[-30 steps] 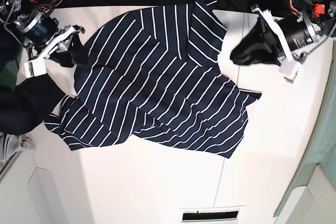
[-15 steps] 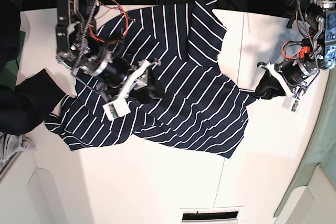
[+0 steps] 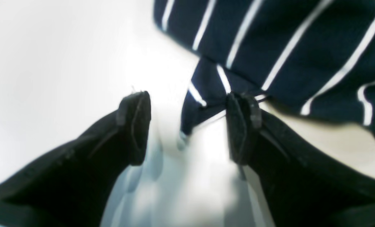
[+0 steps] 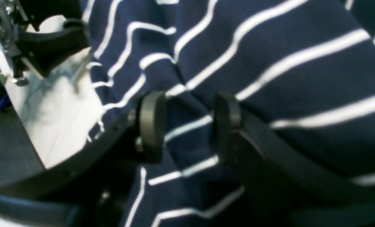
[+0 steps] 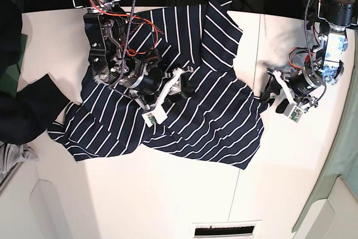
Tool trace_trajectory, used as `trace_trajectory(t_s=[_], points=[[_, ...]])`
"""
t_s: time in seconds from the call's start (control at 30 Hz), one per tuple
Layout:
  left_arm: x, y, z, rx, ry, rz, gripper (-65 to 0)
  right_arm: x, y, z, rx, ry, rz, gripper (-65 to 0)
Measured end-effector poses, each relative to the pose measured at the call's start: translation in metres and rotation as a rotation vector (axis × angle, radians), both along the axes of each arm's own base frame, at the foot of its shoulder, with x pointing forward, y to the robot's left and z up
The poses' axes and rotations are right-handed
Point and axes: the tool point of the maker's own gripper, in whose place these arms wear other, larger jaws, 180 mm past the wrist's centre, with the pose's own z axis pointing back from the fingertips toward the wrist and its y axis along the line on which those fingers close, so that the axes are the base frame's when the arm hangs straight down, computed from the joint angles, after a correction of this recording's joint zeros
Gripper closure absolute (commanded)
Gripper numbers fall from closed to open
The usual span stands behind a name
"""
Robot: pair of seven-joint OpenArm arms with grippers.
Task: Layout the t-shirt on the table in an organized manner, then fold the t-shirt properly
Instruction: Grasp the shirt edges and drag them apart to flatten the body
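Lying spread but crumpled on the white table (image 5: 168, 205), the striped t-shirt (image 5: 184, 110) has one sleeve bunched up at the far edge and its body running slantwise across the middle. Its pointed corner (image 3: 203, 104) sticks out toward the left gripper (image 3: 189, 126), whose two black fingers stand wide apart with the cloth tip just between them and touching nothing firmly. That corner lies straight ahead of the claw, so a small push forward and a squeeze would likely catch it. The right gripper (image 4: 187, 126) sits low over the middle of the shirt, its two round pads partly apart with a ridge of striped cloth rising between them; I cannot tell if it truly pinches the fold. The base view shows the whole shirt, with the left gripper (image 5: 284, 100) at its side corner and the right gripper (image 5: 178, 85) near the middle. Only the left wrist view shows how the corner lines up with the open fingers.
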Motion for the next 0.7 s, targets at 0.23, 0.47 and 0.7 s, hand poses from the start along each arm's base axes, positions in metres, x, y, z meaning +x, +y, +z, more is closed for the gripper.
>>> trace_trajectory(t_s=[0.23, 0.47, 0.7], points=[[0.012, 0.013, 0.001, 0.123, -0.055, 0.051, 0.0, -0.006, -0.003, -0.013, -0.039, 0.023, 0.013, -10.7], [0.066, 0.063, 0.048, 0.282, -0.145, 0.203, 0.0, -0.025, -0.012, -0.035, -0.060, 0.060, 0.036, 0.0], [0.111, 0.099, 0.166, 0.430, -0.396, 0.182, 0.0, -0.068, -0.034, -0.034, 0.019, 0.090, 0.011, 0.0]])
